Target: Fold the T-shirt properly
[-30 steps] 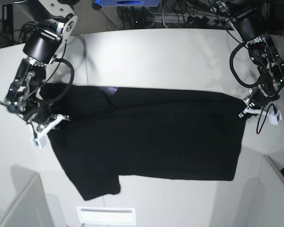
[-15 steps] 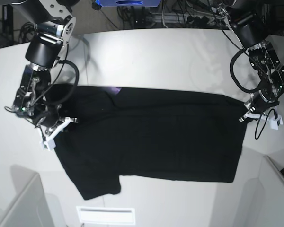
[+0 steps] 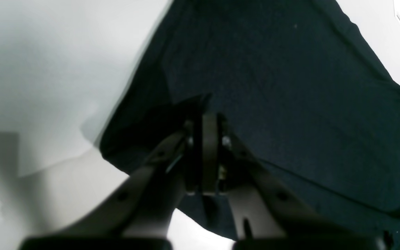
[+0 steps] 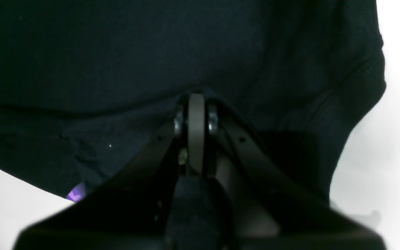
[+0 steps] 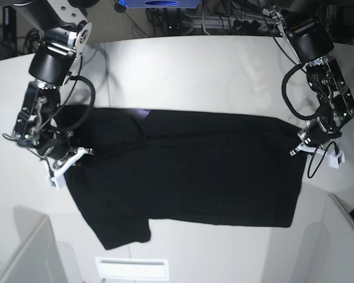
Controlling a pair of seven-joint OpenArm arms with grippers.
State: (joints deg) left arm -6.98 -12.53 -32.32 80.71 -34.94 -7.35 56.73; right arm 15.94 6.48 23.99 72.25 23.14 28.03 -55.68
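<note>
Pinching black cloth between closed jaws, the left claw (image 3: 202, 104) holds the T-shirt (image 5: 189, 171) at its hem-side edge, on the base view's right. The right claw (image 4: 196, 95) is likewise shut on the fabric, at the shoulder end on that view's left, where a sleeve spreads beside it. In both wrist views the jaws meet with no gap, and dark cloth bunches right at their tips.

Outward from those two grips, the shirt lies spread across the white worktop (image 5: 194, 71), stretched lengthwise between the arms. A sliver of purple print (image 5: 140, 111) peeks out at the far edge near the collar, so the garment seems already doubled over once (a judgement from its narrow outline). One sleeve (image 5: 121, 227) sticks out toward the near edge.

The step in hand looks like tensioning or shifting the half-folded shirt, each arm gripping one end. Next, I judge, both claws should open and let go of their edges, leaving the shirt spread in place.
</note>
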